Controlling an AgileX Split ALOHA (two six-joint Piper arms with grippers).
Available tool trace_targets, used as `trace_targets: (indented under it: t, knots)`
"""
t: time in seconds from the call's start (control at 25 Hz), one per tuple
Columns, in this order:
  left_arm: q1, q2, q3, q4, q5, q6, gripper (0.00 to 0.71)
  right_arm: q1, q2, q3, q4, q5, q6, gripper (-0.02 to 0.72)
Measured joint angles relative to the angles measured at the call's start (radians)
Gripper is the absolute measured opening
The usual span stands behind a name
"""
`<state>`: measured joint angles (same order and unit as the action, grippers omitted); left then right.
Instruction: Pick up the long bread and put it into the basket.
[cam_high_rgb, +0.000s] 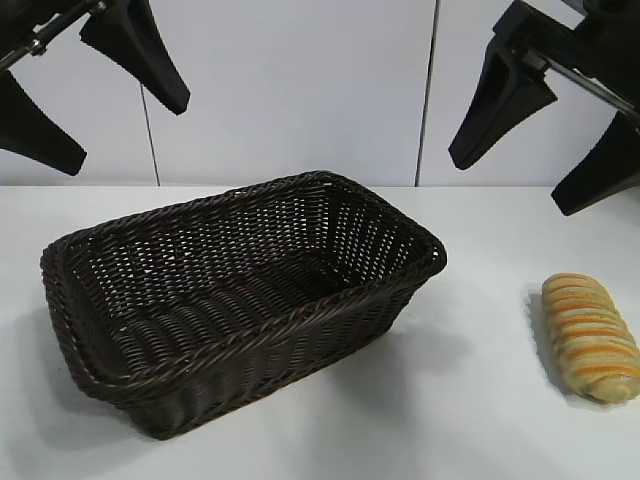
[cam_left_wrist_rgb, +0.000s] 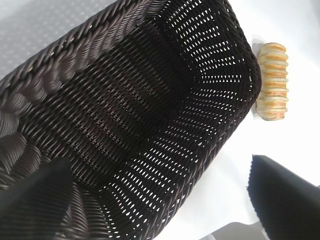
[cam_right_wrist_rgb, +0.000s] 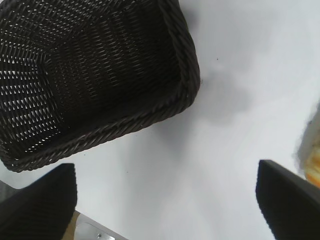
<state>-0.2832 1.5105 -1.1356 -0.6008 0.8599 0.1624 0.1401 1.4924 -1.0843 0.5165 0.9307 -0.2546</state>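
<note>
One basket (cam_high_rgb: 240, 300), one bread (cam_high_rgb: 590, 335) and two grippers make up the scene, all over one white table (cam_high_rgb: 480, 420). In the exterior view the basket fills the centre and lower left of the frame, dark woven wicker with a braided rim, and nothing lies in it. The bread lies on the table at the right edge of the frame, well apart from the basket, with its orange and pale stripes running across it. The left gripper (cam_high_rgb: 85, 90) hangs in the upper left corner and the right gripper (cam_high_rgb: 545, 135) in the upper right corner; both are spread wide, released, holding nothing, and both are clear of the table. Only this view shows the pale wall (cam_high_rgb: 300, 90) behind the table, with two dark vertical seams. The left wrist view looks straight down into the basket (cam_left_wrist_rgb: 135, 115), showing the open weave of its floor and walls, and the bread (cam_left_wrist_rgb: 273, 82) just past its far corner at the upper right of the frame, not touching it as far as can be told; the left gripper's fingers (cam_left_wrist_rgb: 287, 192) edge the bottom corners. The right wrist view shows most of the basket (cam_right_wrist_rgb: 95, 75) at the upper left, bare table (cam_right_wrist_rgb: 225, 125) in the middle, and a blurred sliver of the bread (cam_right_wrist_rgb: 312, 160) at the right edge, beside a dark finger.
</note>
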Motion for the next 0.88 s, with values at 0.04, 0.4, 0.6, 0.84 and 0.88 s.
trace_targets:
  t: [0.04, 0.4, 0.6, 0.84, 0.88]
  knots:
    - [0.000, 0.000, 0.000, 0.000, 0.000, 0.000, 0.687, 0.000, 0.000, 0.000, 0.000, 0.000, 0.000, 0.695]
    - [0.000, 0.000, 0.000, 0.000, 0.000, 0.000, 0.687, 0.000, 0.000, 0.000, 0.000, 0.000, 0.000, 0.695]
    - [0.000, 0.000, 0.000, 0.000, 0.000, 0.000, 0.687, 0.000, 0.000, 0.000, 0.000, 0.000, 0.000, 0.695]
    - [0.000, 0.000, 0.000, 0.000, -0.005, 0.000, 0.687, 0.000, 0.000, 0.000, 0.000, 0.000, 0.000, 0.695]
    - [0.000, 0.000, 0.000, 0.000, -0.017, 0.000, 0.687, 0.000, 0.000, 0.000, 0.000, 0.000, 0.000, 0.695]
